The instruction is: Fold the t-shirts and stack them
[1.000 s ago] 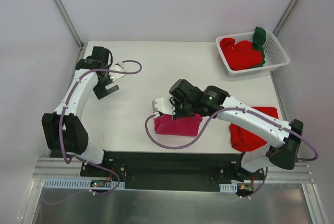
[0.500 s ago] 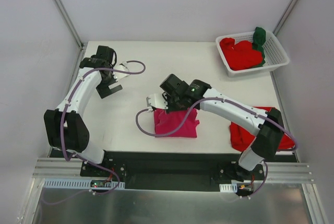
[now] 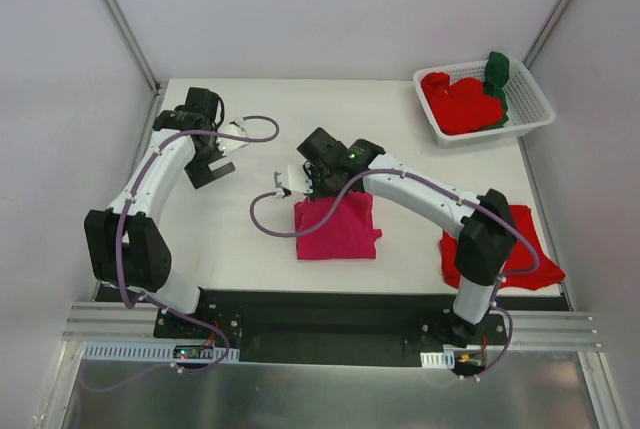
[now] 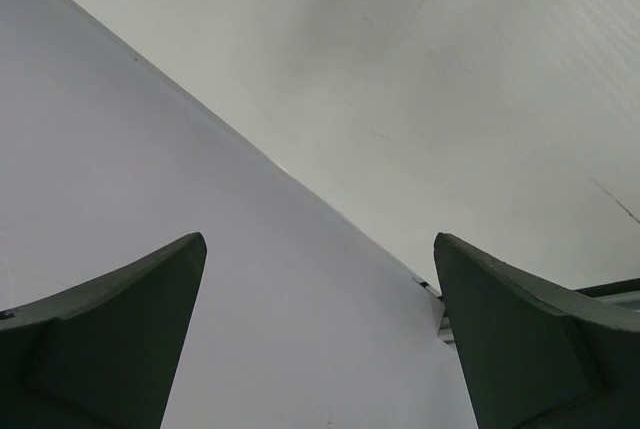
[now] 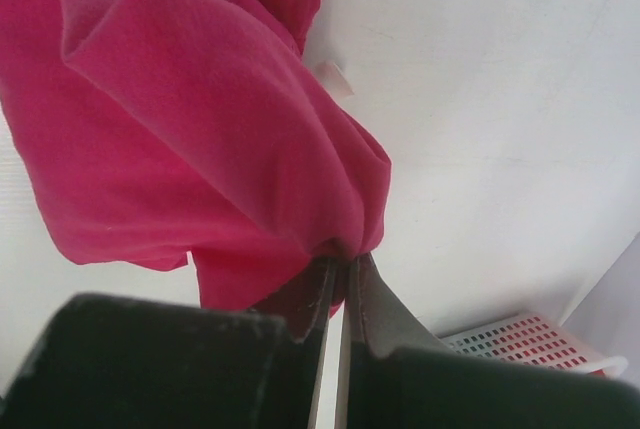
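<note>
White table (image 3: pixel 400 129) | right end effector (image 5: pixel 343 257) pinching magenta t-shirt (image 3: pixel 338 231) edge | left end effector (image 4: pixel 318 241) spread

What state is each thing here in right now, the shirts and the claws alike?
magenta-pink t-shirt: partly folded on the table, edge pinched.
right gripper: shut on the magenta-pink t-shirt.
left gripper: open, empty.
red t-shirt: lying on the table, partly hidden by the right arm.
white basket: holding crumpled red t-shirts and a dark green t-shirt.

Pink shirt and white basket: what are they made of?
The pink shirt looks like soft, matte knit cloth: it bunches and creases where the right gripper pinches it. The basket looks like stiff white plastic, probably moulded, judging by its regular slotted walls.
</note>
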Action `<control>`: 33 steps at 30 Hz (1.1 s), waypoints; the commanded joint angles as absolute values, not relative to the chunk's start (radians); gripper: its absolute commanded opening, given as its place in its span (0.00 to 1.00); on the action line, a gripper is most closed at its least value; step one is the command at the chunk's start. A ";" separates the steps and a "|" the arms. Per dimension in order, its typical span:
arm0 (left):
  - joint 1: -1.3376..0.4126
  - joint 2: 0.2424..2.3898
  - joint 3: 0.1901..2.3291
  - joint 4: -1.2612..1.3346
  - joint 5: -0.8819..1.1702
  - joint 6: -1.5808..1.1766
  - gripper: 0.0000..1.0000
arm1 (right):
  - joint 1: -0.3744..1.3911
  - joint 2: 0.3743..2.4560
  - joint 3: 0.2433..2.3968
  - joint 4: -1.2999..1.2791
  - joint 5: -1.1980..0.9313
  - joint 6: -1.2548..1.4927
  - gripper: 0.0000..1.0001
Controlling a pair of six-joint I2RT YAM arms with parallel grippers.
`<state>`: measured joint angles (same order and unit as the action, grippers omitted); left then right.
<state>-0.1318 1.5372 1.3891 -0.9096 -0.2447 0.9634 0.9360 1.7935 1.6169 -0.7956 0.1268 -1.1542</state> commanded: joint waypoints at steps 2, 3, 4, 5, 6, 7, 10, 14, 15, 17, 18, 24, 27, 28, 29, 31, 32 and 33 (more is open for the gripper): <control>-0.140 1.534 1.405 -0.922 -0.235 0.951 0.99 | 0.920 1.830 1.667 -0.775 0.152 -1.193 0.01; -0.138 1.532 1.402 -0.923 -0.236 0.951 0.99 | 0.919 1.839 1.664 -0.775 0.153 -1.196 0.01; -0.140 1.532 1.404 -0.923 -0.233 0.950 0.99 | 0.914 1.845 1.664 -0.775 0.152 -1.200 0.01; -0.140 1.532 1.402 -0.923 -0.233 0.950 0.99 | 0.911 1.850 1.663 -0.767 0.152 -1.200 0.01; -0.140 1.531 1.401 -0.922 -0.232 0.946 0.99 | 0.907 1.856 1.663 -0.765 0.152 -1.200 0.01; -0.138 1.529 1.401 -0.922 -0.230 0.945 0.99 | 0.905 1.867 1.661 -0.762 0.152 -1.200 0.01; -0.140 1.529 1.393 -0.923 -0.230 0.943 0.99 | 0.900 1.894 1.669 -0.739 0.163 -1.204 0.01; -0.141 1.529 1.391 -0.923 -0.229 0.945 0.99 | 0.896 1.946 1.687 -0.733 0.179 -1.218 0.01; -0.141 1.531 1.397 -0.923 -0.229 0.946 0.99 | 0.893 1.954 1.689 -0.733 0.181 -1.221 0.01; -0.144 1.534 1.404 -0.923 -0.229 0.942 0.99 | 0.893 1.974 1.690 -0.724 0.183 -1.229 0.01; -0.147 1.535 1.404 -0.923 -0.229 0.943 0.99 | 0.891 1.982 1.689 -0.719 0.186 -1.230 0.01; -0.160 1.540 1.405 -0.922 -0.232 0.943 0.99 | 0.884 2.058 1.707 -0.692 0.206 -1.232 0.03; -0.166 1.545 1.407 -0.922 -0.233 0.943 0.99 | 0.881 2.101 1.718 -0.675 0.229 -1.232 0.13; -0.166 1.546 1.408 -0.923 -0.233 0.945 0.99 | 0.877 2.111 1.721 -0.663 0.233 -1.230 0.13; -0.170 1.548 1.407 -0.923 -0.233 0.943 0.99 | 0.874 2.120 1.724 -0.660 0.239 -1.232 0.19; -0.173 1.548 1.407 -0.923 -0.235 0.943 0.99 | 0.868 2.144 1.749 -0.660 0.247 -1.224 0.30; -0.179 1.548 1.407 -0.925 -0.233 0.945 0.99 | 0.864 2.152 1.756 -0.660 0.253 -1.221 0.50; -0.184 1.546 1.407 -0.923 -0.233 0.943 1.00 | 0.861 2.154 1.778 -0.660 0.259 -1.216 0.54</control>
